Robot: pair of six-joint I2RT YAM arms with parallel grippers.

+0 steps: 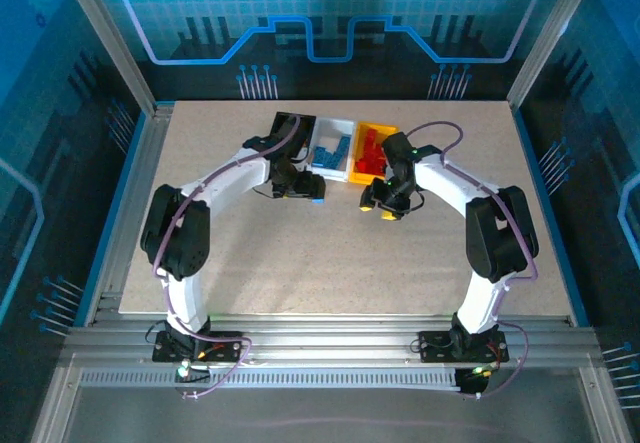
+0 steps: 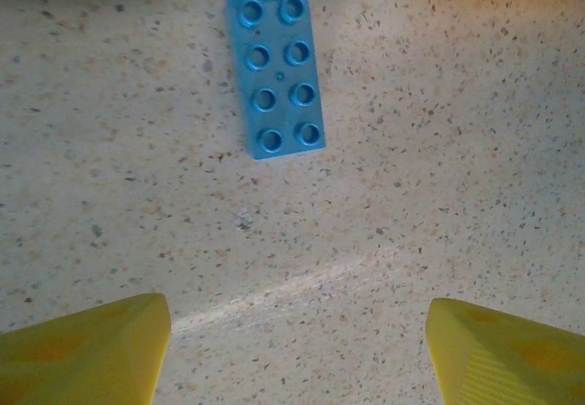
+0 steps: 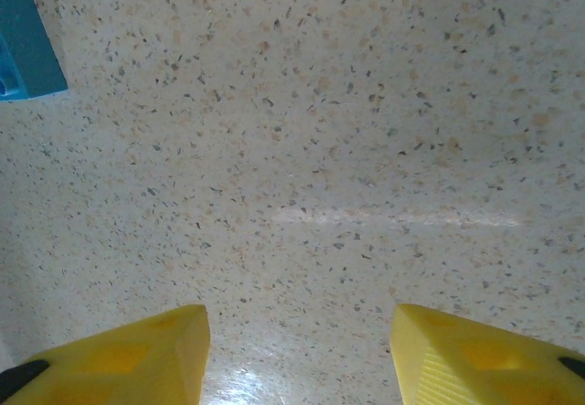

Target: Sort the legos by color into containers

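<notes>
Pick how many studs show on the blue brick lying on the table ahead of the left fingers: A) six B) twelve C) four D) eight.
D: in the left wrist view the blue brick shows two columns of four studs, lying flat on the table ahead of the open left gripper.

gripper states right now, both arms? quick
Left gripper: jaws open, holding nothing; a blue brick lies ahead of it, untouched.
Right gripper: jaws open, holding nothing.
</notes>
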